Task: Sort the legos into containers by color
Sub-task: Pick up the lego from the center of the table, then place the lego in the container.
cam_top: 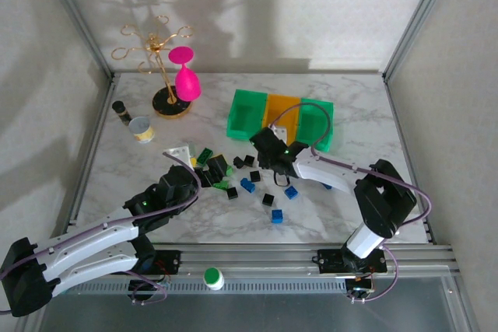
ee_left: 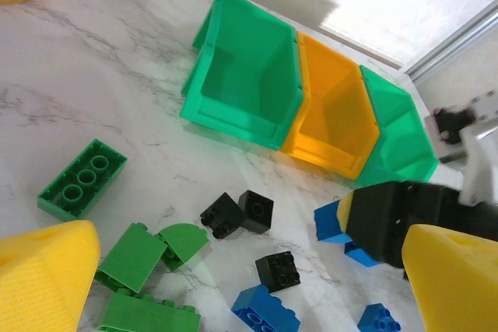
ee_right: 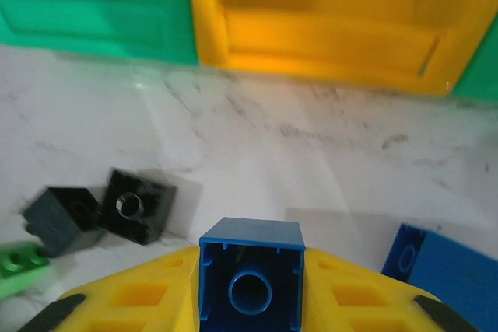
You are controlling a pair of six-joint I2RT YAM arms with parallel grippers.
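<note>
Legos point(cam_top: 247, 185): one square, hollow-bottomed blue brick point(ee_right: 250, 270) clamped between right fingers point(ee_right: 132, 301). Left fingers point(ee_left: 39, 270) spread, empty. Three smooth plastic bins point(ee_right: 327, 36) ahead: two green, one orange.

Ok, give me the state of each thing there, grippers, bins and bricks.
Right gripper: shut on a blue lego.
Left gripper: open, holding nothing.
Left green bin: empty.
Yellow-orange bin: empty.
Right green bin: no bricks visible, partly hidden.
Other legos: loose on the table, unsorted.
</note>
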